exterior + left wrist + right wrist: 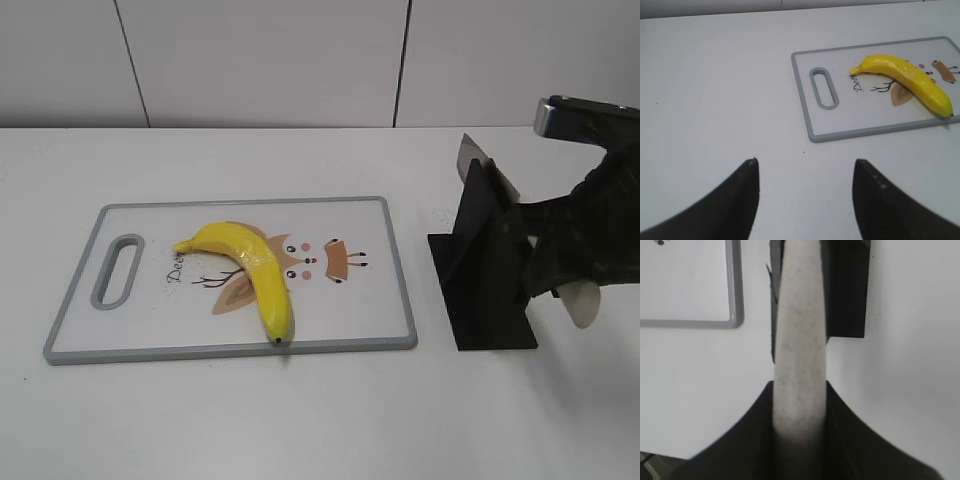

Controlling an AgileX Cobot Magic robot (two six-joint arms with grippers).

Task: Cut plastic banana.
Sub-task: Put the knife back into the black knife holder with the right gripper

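Banana on cutting board, well left of right pincer apparently clamping knife handle, left pincer agape, empty.

Exterior looks down frontally; both wrist views share its cutting board.

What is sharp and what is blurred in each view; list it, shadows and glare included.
Exterior view: even light, banana and cutting board sharp, faint shadows under them, right gripper soft at the frame edge.
Left wrist view: board and banana clear, left gripper fingers dark and blurred, table washed pale.
Right wrist view: knife handle close and out of focus, black stand soft-edged.
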